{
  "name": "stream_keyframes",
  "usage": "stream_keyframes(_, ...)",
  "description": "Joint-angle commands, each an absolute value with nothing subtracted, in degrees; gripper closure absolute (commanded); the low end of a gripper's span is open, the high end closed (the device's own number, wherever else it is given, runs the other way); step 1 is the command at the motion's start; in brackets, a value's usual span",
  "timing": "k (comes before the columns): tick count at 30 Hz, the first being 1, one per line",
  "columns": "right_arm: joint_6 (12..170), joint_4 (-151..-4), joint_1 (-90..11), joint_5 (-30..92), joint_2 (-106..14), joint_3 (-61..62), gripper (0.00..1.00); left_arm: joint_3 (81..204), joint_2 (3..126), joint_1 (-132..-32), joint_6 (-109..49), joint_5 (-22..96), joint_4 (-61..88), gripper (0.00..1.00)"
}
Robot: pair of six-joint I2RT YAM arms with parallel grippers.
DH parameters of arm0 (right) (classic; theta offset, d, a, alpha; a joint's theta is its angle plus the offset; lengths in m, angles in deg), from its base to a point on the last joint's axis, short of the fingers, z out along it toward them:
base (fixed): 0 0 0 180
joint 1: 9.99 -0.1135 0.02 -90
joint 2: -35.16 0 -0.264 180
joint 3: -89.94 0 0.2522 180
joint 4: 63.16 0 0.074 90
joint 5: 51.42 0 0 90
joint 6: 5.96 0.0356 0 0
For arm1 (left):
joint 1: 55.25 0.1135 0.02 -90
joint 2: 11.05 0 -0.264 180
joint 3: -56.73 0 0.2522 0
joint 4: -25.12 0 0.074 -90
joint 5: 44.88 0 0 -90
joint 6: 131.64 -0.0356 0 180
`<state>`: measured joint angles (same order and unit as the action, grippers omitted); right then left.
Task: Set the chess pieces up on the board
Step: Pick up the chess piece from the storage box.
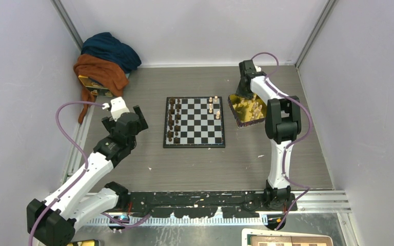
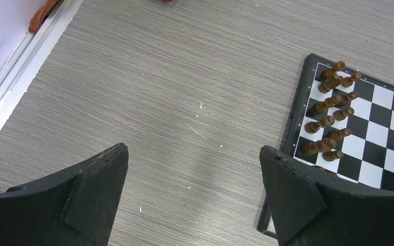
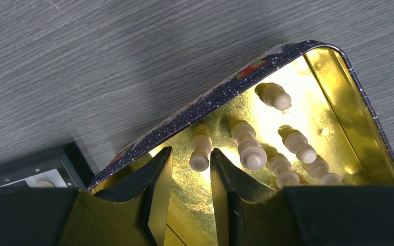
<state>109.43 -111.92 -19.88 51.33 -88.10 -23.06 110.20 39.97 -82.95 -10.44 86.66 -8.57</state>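
Observation:
The chessboard point(image 1: 195, 134) lies mid-table with a few light-tan chess pieces point(image 1: 213, 106) standing at its right edge. Several more light pieces point(image 3: 295, 143) lie in the shiny yellow tray point(image 3: 225, 89), to the right of the board point(image 1: 236, 98). My right gripper point(image 3: 191, 151) is down inside the tray, its jaws open a finger's width. One light piece point(image 3: 200, 151) lies between the fingertips, close against the right finger; no grip shows. My left gripper point(image 2: 194, 154) is wide open and empty above bare table, left of the board's left edge point(image 2: 300, 107).
Dark brown pieces point(image 1: 173, 120) fill the board's two left columns and also show in the left wrist view point(image 2: 331, 118). A blue and orange cloth heap point(image 1: 105, 61) sits in the back left corner. The board's corner point(image 3: 41, 166) lies beside the tray. Cell walls close both sides.

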Motion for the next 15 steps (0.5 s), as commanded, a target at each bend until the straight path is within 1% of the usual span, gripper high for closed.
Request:
stream_keyframes(1,109.35,-110.76,-19.45,51.42,-88.43,-25.76,0.61,110.31,40.05,-82.91,-10.64,88.02,-4.76,0.01)
stream_keyframes(5,109.32,-110.88,-19.28,51.44,-88.75,-25.9,0.62,110.39,40.48,-82.9,-10.81,88.01,-4.53,0.0)
stream_keyframes(8,109.27,-110.96,-19.26,51.24,-88.9,-25.89,0.67,110.48,40.78,-82.9,-10.92,88.0,-4.44,0.0)
stream_keyframes(10,109.18,-110.96,-19.15,51.15,-88.93,-25.82,0.73,110.59,40.88,-82.85,-11.06,87.93,-4.29,0.0)
stream_keyframes(13,109.01,-111.02,-19.22,51.28,-88.94,-25.75,0.88,110.66,40.98,-82.92,-11.2,87.85,-4.3,0.0)
stream_keyframes(15,108.92,-111.1,-19.22,51.21,-88.84,-25.77,0.95,110.66,40.9,-82.93,-11.14,87.77,-4.38,0.0)
